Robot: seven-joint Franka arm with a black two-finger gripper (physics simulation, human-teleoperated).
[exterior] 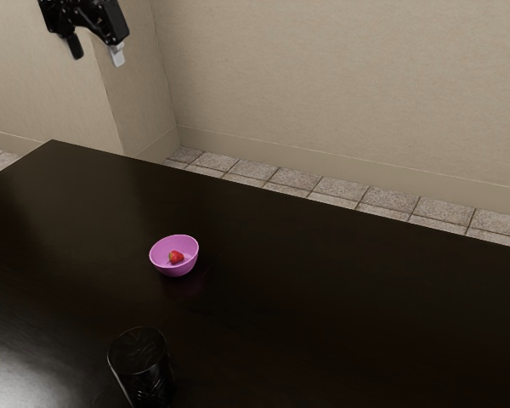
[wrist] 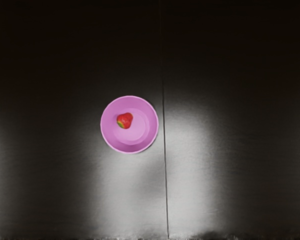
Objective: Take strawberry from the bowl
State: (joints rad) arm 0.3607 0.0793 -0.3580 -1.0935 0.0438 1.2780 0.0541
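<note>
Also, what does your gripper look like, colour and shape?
Glossy black gripper, angular housing, arched underside. Two short, blocky fingers hang from it: one tip looks pale grey, the other near-black, possibly just lighting. I can't make out any cables or markings.

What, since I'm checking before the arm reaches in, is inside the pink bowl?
One red strawberry, lying in the bowl with some green at one end; I see nothing else in there. Its underside and the patch beneath it are covered.
</note>
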